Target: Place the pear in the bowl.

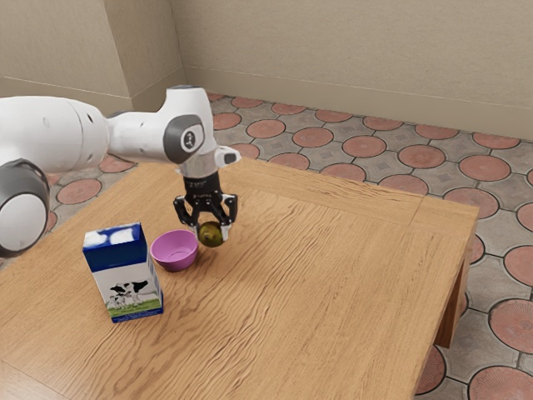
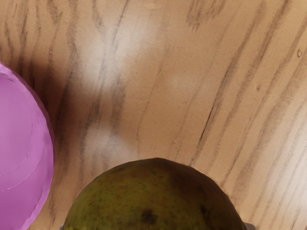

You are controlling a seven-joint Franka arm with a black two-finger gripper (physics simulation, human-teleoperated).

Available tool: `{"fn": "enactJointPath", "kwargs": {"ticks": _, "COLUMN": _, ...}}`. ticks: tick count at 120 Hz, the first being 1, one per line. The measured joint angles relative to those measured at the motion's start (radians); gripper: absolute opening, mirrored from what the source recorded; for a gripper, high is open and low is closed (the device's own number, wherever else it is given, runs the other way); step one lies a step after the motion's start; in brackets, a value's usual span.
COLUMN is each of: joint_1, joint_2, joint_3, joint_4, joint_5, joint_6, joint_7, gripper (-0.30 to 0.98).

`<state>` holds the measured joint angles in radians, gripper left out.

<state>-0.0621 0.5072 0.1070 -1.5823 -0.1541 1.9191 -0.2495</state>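
Note:
My black gripper [image 1: 211,232] points down beside the bowl, shut on the dark green-brown pear [image 1: 212,236], with a finger against each side. The magenta bowl [image 1: 175,251] stands upright on the table, just toward the exterior view's left of the pear, and its visible inside holds nothing. In the wrist view the pear [image 2: 156,196] is large at the lower edge, and part of the bowl [image 2: 24,143] appears beside it. Whether the pear's underside touches the table, I cannot tell.
A blue and white milk carton [image 1: 127,279] with cows on it stands upright close to the bowl, on the side away from the pear. The wooden table [image 1: 333,283] reaches toward the exterior view's right, ending at an edge above the tiled floor.

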Motion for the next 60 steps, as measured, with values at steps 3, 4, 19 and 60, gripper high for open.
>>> {"fn": "enactJointPath", "kwargs": {"ticks": 3, "joint_1": 0.013, "joint_2": -0.009, "joint_3": 0.0, "joint_4": -0.009, "joint_5": 0.001, "joint_6": 0.001, "joint_7": -0.001, "gripper": 0.32}}
{"fn": "enactJointPath", "kwargs": {"ticks": 4, "joint_1": 0.017, "joint_2": -0.011, "joint_3": 0.0, "joint_4": -0.011, "joint_5": 0.001, "joint_6": 0.002, "joint_7": -0.001, "gripper": 0.32}}
{"fn": "enactJointPath", "kwargs": {"ticks": 19, "joint_1": 0.068, "joint_2": -0.027, "joint_3": 0.0, "joint_4": -0.024, "joint_5": 0.007, "joint_6": 0.006, "joint_7": -0.003, "gripper": 0.29}}
{"fn": "enactJointPath", "kwargs": {"ticks": 60, "joint_1": 0.11, "joint_2": -0.028, "joint_3": 0.0, "joint_4": -0.058, "joint_5": 0.014, "joint_6": 0.005, "joint_7": -0.01, "gripper": 0.27}}
